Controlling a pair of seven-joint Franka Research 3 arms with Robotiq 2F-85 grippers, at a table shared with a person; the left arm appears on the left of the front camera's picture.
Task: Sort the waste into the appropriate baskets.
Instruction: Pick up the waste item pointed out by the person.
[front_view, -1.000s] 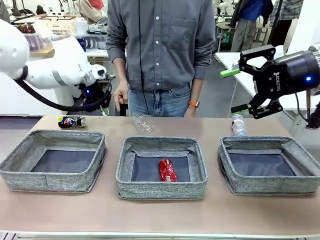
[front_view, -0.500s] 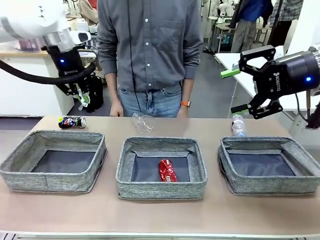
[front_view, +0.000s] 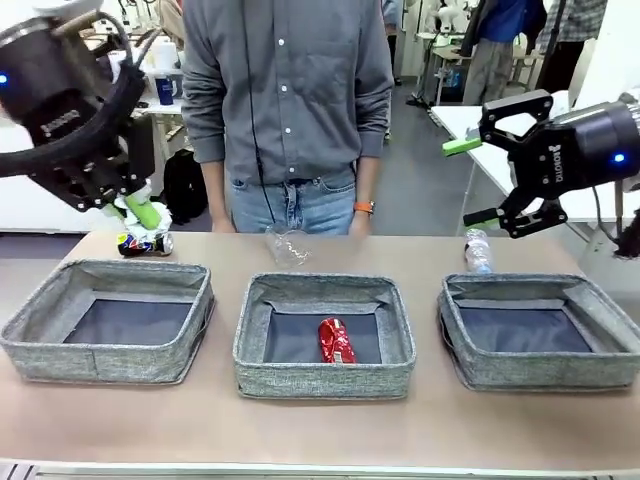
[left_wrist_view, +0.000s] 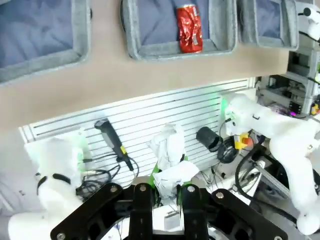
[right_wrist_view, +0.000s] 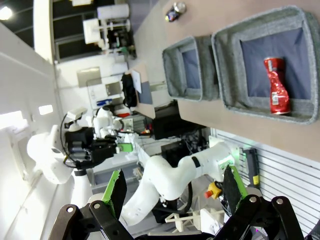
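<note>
Plainly, the left gripper (left_wrist_view: 167, 184) is clamped on the paper ball (left_wrist_view: 169, 150), at ten o'clock above the bench (front_view: 300, 430). The ball looks light, soft and crushable, so a mid-body pinch suits. The right gripper (front_view: 465, 182) hangs apart.

table (front_view: 320, 425): tan | left basket (front_view: 100, 365) at 9 o'clock, middle basket (front_view: 325, 382) at centre, right basket (front_view: 540, 375) at 3 o'clock (one row, set apart) | dark can (front_view: 130, 245) at 10 o'clock, on its side | clear cup (front_view: 287, 245) at 12 o'clock | water bottle (front_view: 477, 250) at 2 o'clock
</note>
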